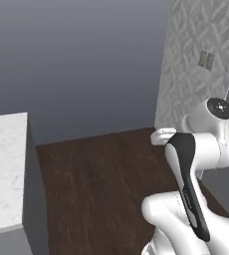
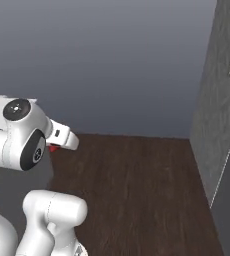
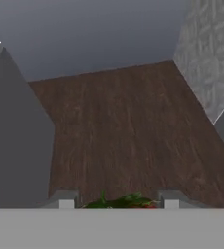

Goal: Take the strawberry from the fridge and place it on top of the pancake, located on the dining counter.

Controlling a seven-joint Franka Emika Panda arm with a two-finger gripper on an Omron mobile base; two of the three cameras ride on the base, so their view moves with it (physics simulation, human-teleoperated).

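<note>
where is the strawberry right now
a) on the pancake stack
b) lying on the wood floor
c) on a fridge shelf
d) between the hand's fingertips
d, the hand view shows the strawberry, red with green leaves, sitting between the two fingertips of the hand, above the dark wood floor; the right base view shows a bit of red under the hand too.
</note>
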